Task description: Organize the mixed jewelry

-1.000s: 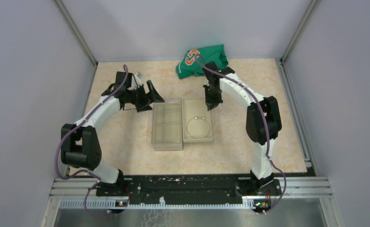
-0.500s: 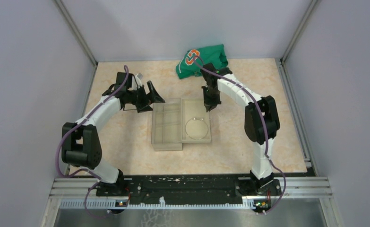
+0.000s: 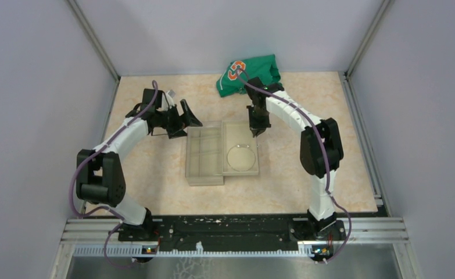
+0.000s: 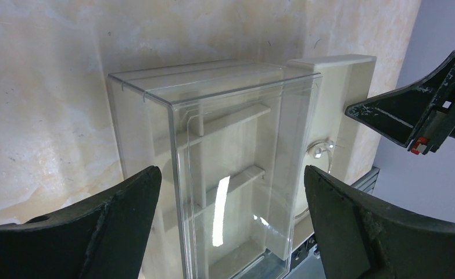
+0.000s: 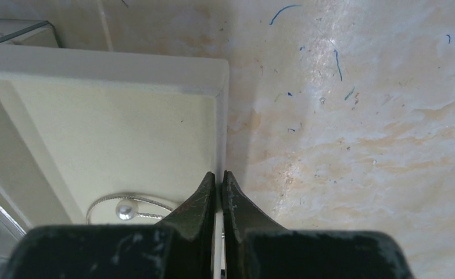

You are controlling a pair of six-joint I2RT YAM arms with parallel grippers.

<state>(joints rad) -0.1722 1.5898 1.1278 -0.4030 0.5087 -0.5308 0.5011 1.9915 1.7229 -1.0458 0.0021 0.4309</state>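
Nearest us we count two arms, the left arm (image 3: pixel 100 177) and the right arm (image 3: pixel 321 145), each rising from the near edge of the table (image 3: pixel 155 186). Past them, in the middle of the table, two beige trays stand side by side and touching. The divided tray (image 4: pixel 230 119) on the left sits under the one clear box (image 3: pixel 205 168), and we see its cross bars through the plastic. The open tray (image 3: pixel 242 132) on the right holds the one wire hoop (image 5: pixel 149 199), which lies flat on the tray floor and carries two pale beads (image 5: pixel 124 209).

Farther on, the left gripper (image 3: pixel 190 128) hangs by the far left corner of the clear box. Its two fingers are spread wide and hold nothing. In its wrist view the box stands between them, apart from both.

The right gripper (image 5: pixel 218 174) is at the far right corner of the open tray. Its two fingers are pressed almost together right over the tray's right wall, with only a pale sliver between them. We cannot tell whether they nip that wall. The hoop's wire runs up close to the inner finger.

Farthest off, one green cloth (image 3: pixel 257 71) with an orange mark lies crumpled at the table's far edge.
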